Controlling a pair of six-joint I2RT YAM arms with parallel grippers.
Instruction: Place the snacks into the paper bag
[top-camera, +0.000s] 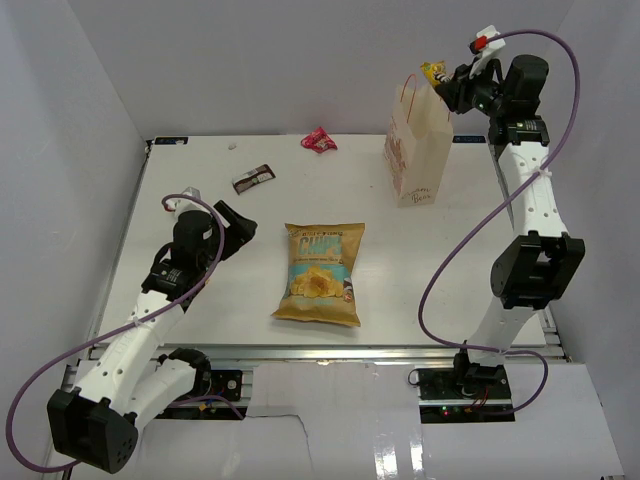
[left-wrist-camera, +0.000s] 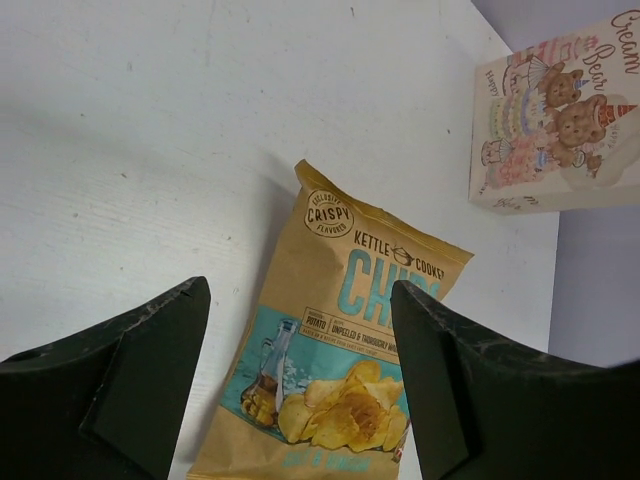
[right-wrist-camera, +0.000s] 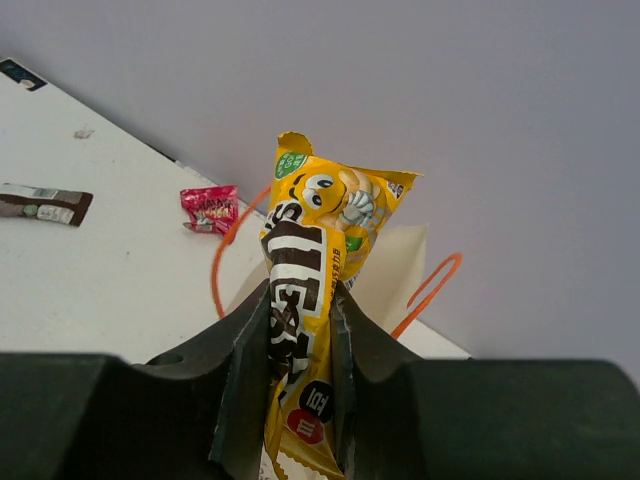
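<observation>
My right gripper (top-camera: 443, 85) is shut on a yellow packet (right-wrist-camera: 310, 290) and holds it above the open top of the cream paper bag (top-camera: 418, 150), which stands upright at the table's far right; its orange-red handles (right-wrist-camera: 430, 290) show behind the packet. The big yellow-and-blue chips bag (top-camera: 320, 274) lies flat mid-table and also shows in the left wrist view (left-wrist-camera: 345, 370). My left gripper (top-camera: 240, 228) is open and empty, left of the chips bag. A pink-red packet (top-camera: 319, 140) and a dark brown packet (top-camera: 252, 179) lie at the far side of the table.
White walls close in the table on the left, back and right. The table's near edge runs along a metal rail (top-camera: 330, 352) by the arm bases. The paper bag's printed side shows in the left wrist view (left-wrist-camera: 555, 120).
</observation>
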